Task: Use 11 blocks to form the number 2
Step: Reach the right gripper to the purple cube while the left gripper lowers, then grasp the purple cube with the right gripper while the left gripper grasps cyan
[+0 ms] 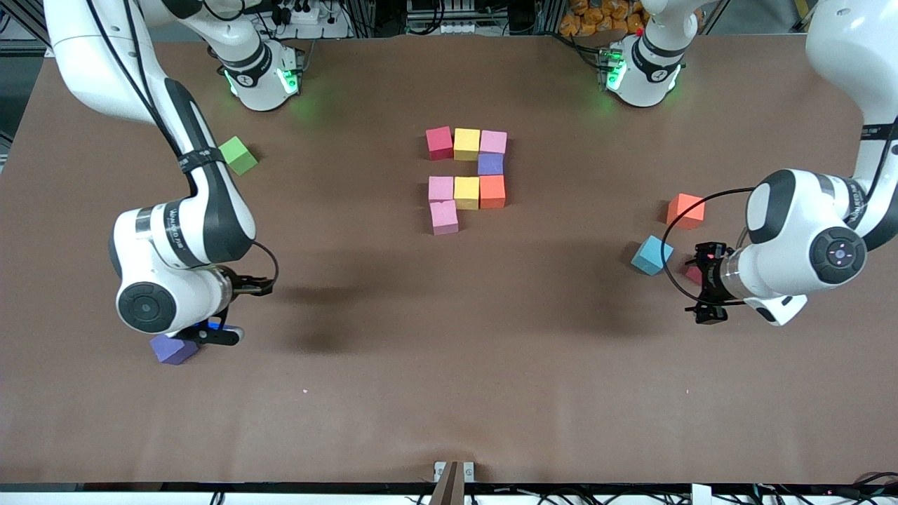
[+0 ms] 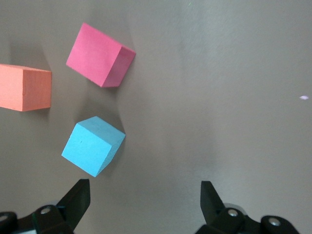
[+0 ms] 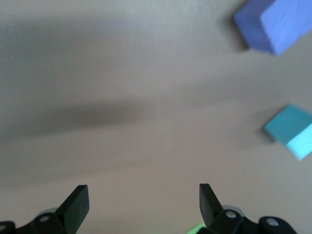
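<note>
Brown table [image 1: 449, 365], eight blocks [image 1: 466, 175] clustered centrally, six cubes scattered, left pincer [image 2: 146, 207] spread, right pincer [image 3: 144, 207] spread.

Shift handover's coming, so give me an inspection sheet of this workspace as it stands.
Surface: brown table, arm shadows only.
Job's things: eight-block figure at centre; loose orange block, light blue block, red block, purple block, teal block.
Clutter: green cube.
Claws: left claw open, over the table beside the light blue block; right claw open, near the purple block.
Cables: black loop at left wrist.
Surroundings: power strip by the bases.
</note>
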### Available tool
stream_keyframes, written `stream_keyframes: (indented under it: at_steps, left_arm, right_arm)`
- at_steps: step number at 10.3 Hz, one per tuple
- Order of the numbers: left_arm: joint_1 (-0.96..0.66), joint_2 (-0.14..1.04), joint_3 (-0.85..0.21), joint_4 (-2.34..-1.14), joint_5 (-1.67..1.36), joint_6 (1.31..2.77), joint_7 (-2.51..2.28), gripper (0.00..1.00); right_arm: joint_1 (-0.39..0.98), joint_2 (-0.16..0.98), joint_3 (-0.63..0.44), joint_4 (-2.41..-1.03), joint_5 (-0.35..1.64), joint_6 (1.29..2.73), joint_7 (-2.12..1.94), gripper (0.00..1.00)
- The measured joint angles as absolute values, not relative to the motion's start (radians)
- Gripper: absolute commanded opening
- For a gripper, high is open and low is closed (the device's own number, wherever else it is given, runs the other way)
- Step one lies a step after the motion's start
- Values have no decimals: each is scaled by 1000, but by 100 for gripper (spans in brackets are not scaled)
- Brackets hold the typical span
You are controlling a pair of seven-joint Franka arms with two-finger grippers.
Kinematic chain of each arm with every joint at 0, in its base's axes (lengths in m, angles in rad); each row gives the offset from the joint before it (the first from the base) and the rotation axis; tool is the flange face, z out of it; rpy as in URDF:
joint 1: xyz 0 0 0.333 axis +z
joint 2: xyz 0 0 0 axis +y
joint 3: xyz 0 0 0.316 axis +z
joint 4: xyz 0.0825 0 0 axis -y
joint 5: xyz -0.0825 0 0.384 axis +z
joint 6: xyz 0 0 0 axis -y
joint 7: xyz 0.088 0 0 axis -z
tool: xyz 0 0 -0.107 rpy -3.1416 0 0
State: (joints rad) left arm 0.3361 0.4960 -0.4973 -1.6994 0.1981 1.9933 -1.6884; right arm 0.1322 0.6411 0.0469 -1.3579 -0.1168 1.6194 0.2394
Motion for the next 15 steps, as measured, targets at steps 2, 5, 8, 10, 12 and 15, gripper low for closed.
stream_keyframes:
  at_steps: [2,5,8,10,12,15]
  left_arm:
    - [320,499,-504,-1777,240,2052,-1634,100]
    - [329,457,-512,-1916,263,2149,-1521,100]
    - [369,404,-512,-2045,346,2294,-1472,100]
    - [373,387,-513,-2114,370,2367,-1472,100]
    - [375,374,-514,-2181,380,2487,-1470,100]
    - [399,333,-513,-2282,422,2587,-1460,100]
  right_arm:
    - [132,642,0,-1358,-149,1652,-11,100]
    - [132,642,-65,-1359,-161,1707,-232,100]
    - [133,643,-126,-1365,-161,1781,-334,100]
    - [140,648,-176,-1379,-161,1855,-411,100]
    - [137,667,-210,-1384,-147,1891,-474,100]
    - [117,722,-234,-1383,-81,1940,-525,100]
